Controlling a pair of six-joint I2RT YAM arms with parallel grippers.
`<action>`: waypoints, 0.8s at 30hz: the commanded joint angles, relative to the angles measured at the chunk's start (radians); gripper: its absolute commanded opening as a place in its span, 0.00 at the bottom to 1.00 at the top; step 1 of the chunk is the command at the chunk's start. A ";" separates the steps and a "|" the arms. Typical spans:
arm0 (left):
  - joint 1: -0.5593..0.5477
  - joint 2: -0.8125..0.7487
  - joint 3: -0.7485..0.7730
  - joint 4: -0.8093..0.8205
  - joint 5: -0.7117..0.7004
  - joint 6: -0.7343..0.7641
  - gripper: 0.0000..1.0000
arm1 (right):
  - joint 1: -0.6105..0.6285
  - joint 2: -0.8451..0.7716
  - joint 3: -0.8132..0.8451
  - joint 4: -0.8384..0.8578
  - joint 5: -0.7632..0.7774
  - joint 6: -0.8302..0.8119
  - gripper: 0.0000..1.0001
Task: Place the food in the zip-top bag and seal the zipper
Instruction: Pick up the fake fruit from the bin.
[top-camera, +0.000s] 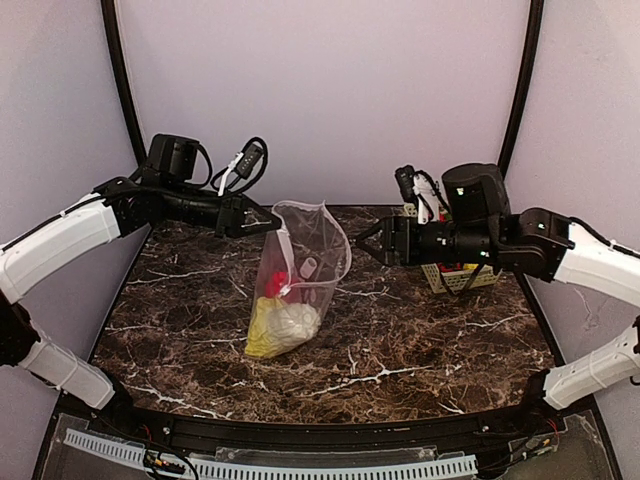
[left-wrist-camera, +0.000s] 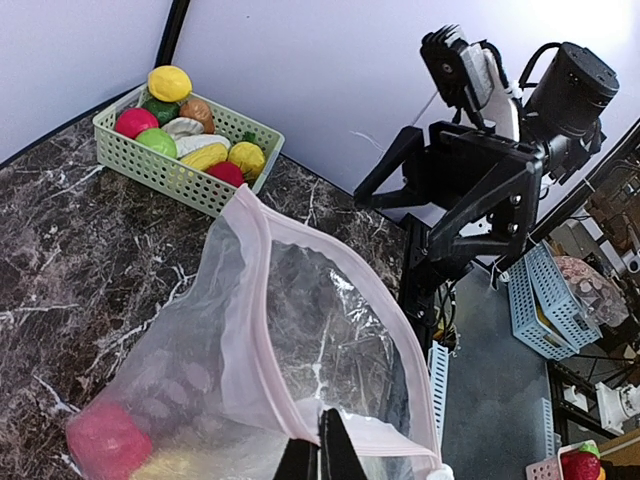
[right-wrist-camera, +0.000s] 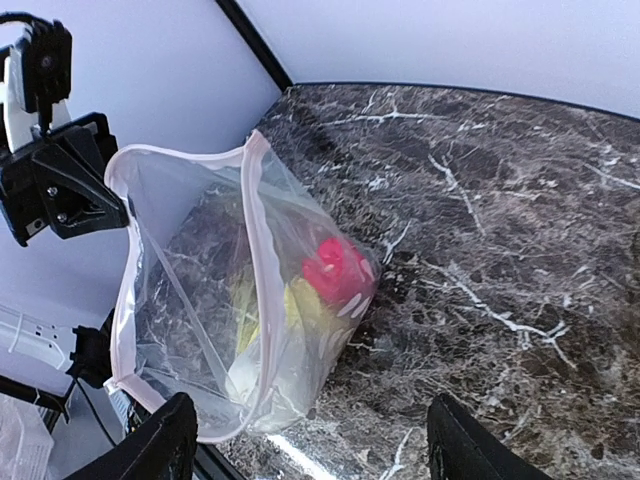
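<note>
Left gripper (top-camera: 272, 225) clamps zip-top bag (top-camera: 318, 245) rim, holding mouth up and wide so food (top-camera: 285, 322) settles low (green mesh basket (left-wrist-camera: 165, 165) holds more); right gripper (top-camera: 362, 243) jaws apart, facing zipper (left-wrist-camera: 250, 300).

Left wrist view: left gripper (left-wrist-camera: 320, 450) is cut by the bottom edge — only the dark fingertips show, pinched on the zipper (left-wrist-camera: 385, 432). The zip-top bag (left-wrist-camera: 300, 330) runs off frame below; red piece (left-wrist-camera: 105, 440) is blurred behind plastic. Right wrist view: right gripper (right-wrist-camera: 310, 420) has its spread fingers clipped at the bottom, and the food (right-wrist-camera: 335, 272) is smeared by plastic. Top view: basket (top-camera: 452, 280) is mostly hidden behind the right arm — slider too small to find.
</note>
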 joint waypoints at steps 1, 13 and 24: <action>0.032 -0.023 -0.039 0.117 0.041 0.027 0.01 | -0.009 -0.093 0.005 -0.141 0.174 -0.012 0.80; 0.047 -0.128 -0.220 0.254 0.006 -0.015 0.01 | -0.341 -0.088 -0.028 -0.332 0.175 -0.084 0.86; 0.047 -0.116 -0.234 0.262 -0.025 -0.020 0.01 | -0.688 0.213 0.017 -0.252 -0.046 -0.237 0.79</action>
